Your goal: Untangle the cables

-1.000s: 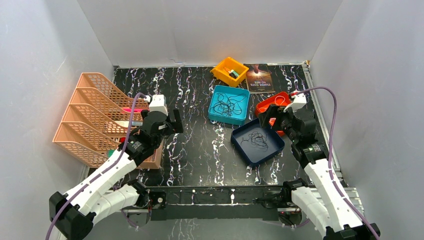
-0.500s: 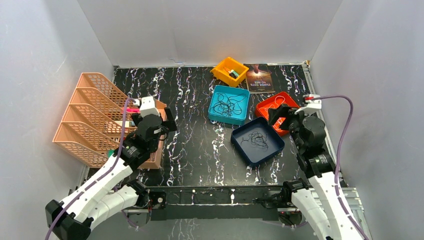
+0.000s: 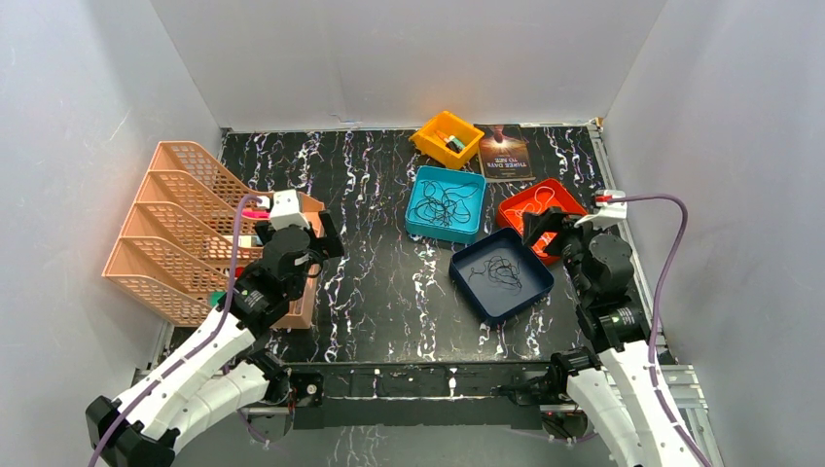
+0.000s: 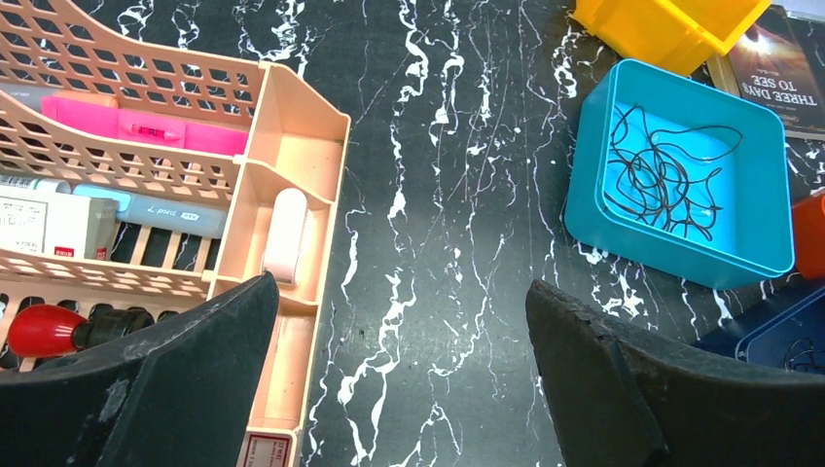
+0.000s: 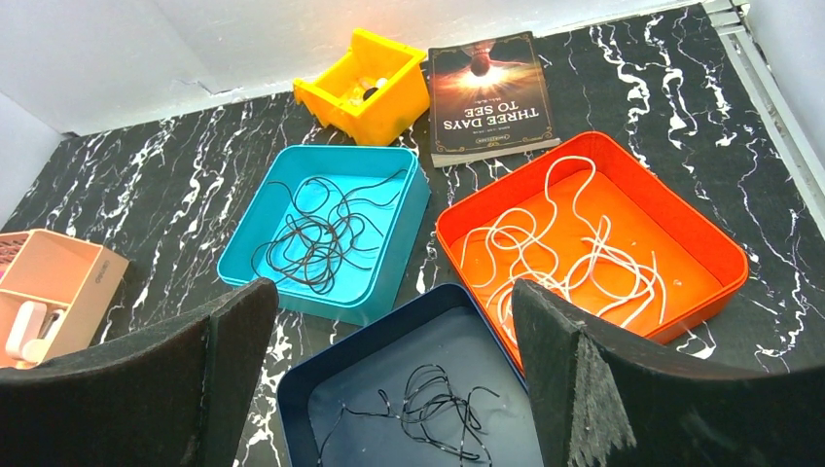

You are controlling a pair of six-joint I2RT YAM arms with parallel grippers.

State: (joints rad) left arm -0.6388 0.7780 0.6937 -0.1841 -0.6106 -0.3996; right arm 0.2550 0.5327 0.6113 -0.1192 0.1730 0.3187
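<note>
The cables lie apart in three trays. A black cord (image 3: 446, 202) curls in the teal tray (image 3: 420, 222), also in the left wrist view (image 4: 662, 175). White cord (image 5: 564, 243) loops in the orange tray (image 5: 700, 233). A dark cord (image 5: 438, 409) sits in the navy tray (image 5: 321, 375). My left gripper (image 3: 326, 236) hovers open over bare tabletop beside the peach organizer, nothing between its fingers (image 4: 401, 292). My right gripper (image 3: 541, 229) is open above the orange tray, also empty (image 5: 391, 288).
A peach mesh file rack (image 3: 175, 224) and a peach organizer box (image 4: 282, 165) with pens and an eraser stand at the left. A yellow bin (image 3: 446, 136) and a book (image 3: 504, 152) lie at the back. White walls enclose the marbled table.
Both arms have drawn back and outward: the left wrist shifted left toward the rack, the right wrist shifted right. The cables have not moved. Both grippers stayed open.
</note>
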